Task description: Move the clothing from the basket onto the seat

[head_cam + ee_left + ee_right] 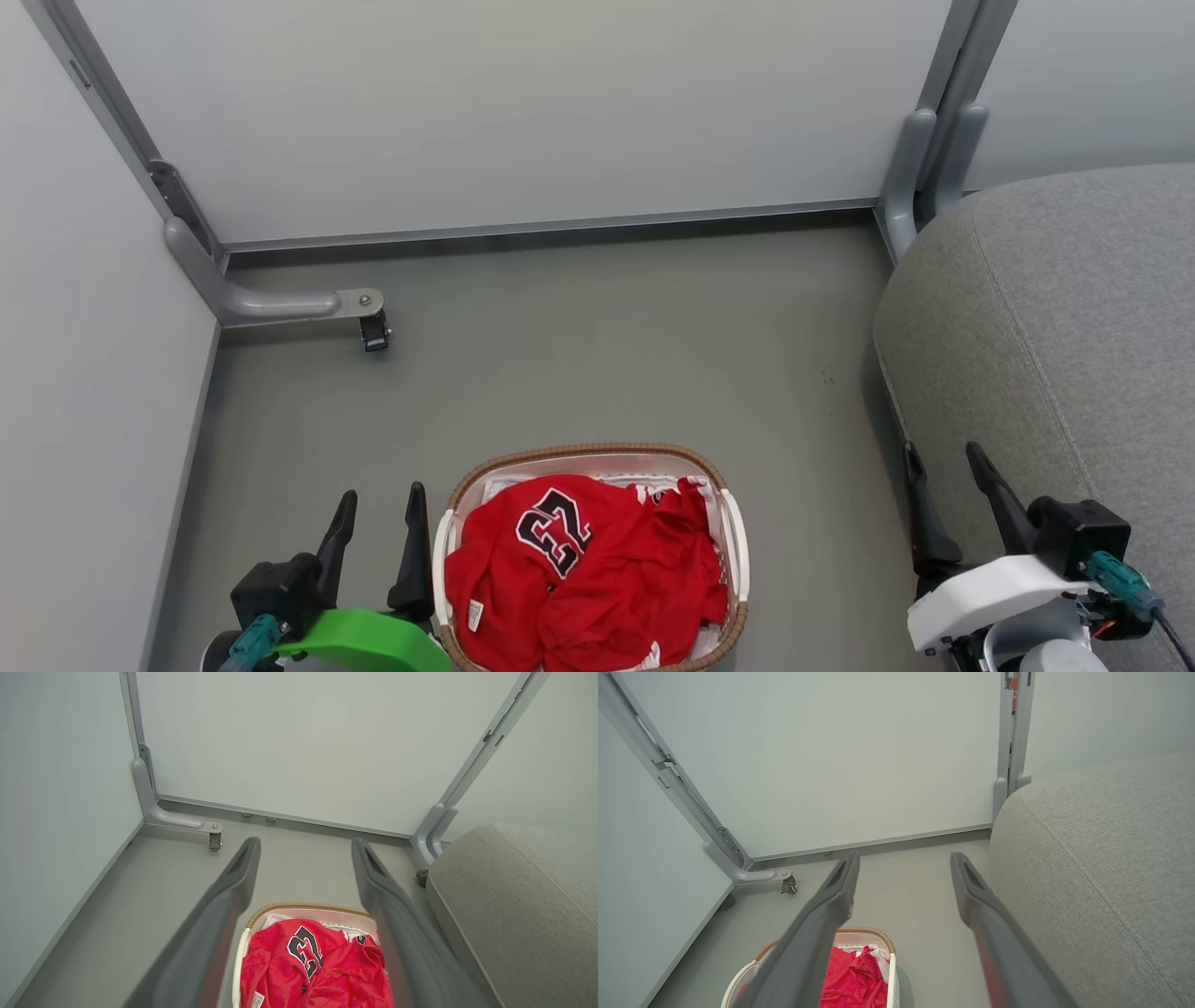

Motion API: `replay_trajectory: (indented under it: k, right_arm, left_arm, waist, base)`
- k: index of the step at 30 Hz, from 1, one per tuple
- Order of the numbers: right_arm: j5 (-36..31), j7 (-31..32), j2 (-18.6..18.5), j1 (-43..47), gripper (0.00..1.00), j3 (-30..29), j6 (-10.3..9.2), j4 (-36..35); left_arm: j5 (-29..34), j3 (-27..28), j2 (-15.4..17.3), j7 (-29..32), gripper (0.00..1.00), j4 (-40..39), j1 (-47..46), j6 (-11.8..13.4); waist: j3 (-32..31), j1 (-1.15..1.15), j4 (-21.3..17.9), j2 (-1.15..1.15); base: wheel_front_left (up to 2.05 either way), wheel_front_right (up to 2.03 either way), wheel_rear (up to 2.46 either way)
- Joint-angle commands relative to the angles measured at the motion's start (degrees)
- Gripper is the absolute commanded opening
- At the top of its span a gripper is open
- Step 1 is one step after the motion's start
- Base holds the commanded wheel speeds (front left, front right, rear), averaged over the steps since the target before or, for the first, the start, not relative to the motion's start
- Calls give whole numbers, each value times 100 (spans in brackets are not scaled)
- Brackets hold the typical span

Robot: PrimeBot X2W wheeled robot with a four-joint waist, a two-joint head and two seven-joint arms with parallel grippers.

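Clothing: one red heap inside the single basket, filling it. A black number shows on top, folds hide how many garments make the heap, and the basket's near rim is cut off at the head view's lower edge. One grey seat, cropped on the right, stands well apart on the floor. Two grippers: left gripper just beside the basket, right gripper near the seat's edge, both with fingers apart, holding nothing.
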Motion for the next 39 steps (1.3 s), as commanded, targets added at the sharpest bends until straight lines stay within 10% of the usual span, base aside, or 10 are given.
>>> replay_trajectory:
  k: [1, 39]
  right_arm:
    - [-135, -56, -36, -55, 100, 3, 2, 4]
    - [-670, -206, -42, -77, 100, -49, 1, 79]
  left_arm:
    - [98, -26, 39, -58, 100, 7, -91, 37]
    - [338, -95, 43, -198, 100, 161, -140, 152]
  waist:
    - [4, 0, 2, 0]
    - [86, 0, 60, 0]
  base:
    - [0, 0, 0]
    - [0, 0, 0]
